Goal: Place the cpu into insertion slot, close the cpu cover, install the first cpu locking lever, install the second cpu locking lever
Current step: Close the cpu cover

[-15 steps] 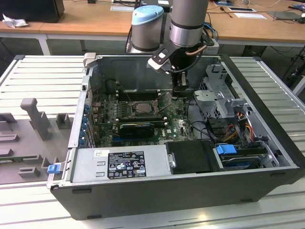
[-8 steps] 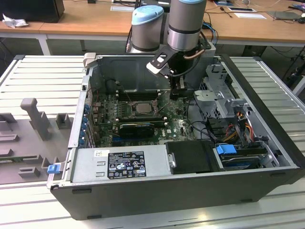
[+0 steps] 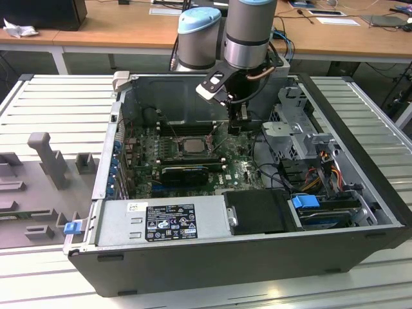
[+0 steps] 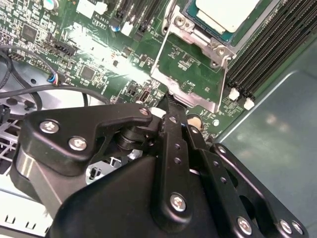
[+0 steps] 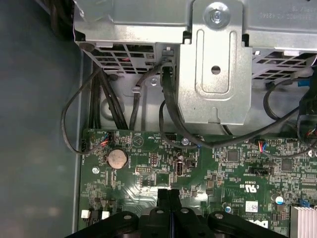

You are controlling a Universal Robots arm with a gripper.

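Your pincer [image 3: 235, 124] is clenched: in both wrist views [image 4: 169, 105] [image 5: 167, 193] the two black fingers [image 5: 161, 197] press flat against each other with nothing between them. It hangs tip-down inside the open computer case [image 3: 360, 193], close over the green motherboard [image 5: 228, 163], on the exterior view's right of the socket.

Nearest the tips is the cpu cover [image 4: 183, 89]. It is swung open off the socket, on the pincer's side, and green board shows through its square window. You cannot tell how steeply it is tilted.

Just beyond the cover lies the cpu [image 4: 225, 12] [image 3: 193, 145], seated flat in the insertion slot [image 4: 184, 24] with its pale face turned up. It is square, so it has no long axis. Its edges run parallel to the black memory slots [image 4: 267, 54] beside it.

Farther out, the first wrist view shows a round coin battery [image 5: 117, 158] on the board, dark cables [image 5: 166, 111] rising from the board, and a grey metal bracket [image 5: 215, 74] over them. In the exterior view the long black graphics card [image 3: 187, 172] lies on the near side of the socket, and a grey power supply [image 3: 161, 222] sits along the case's front wall.
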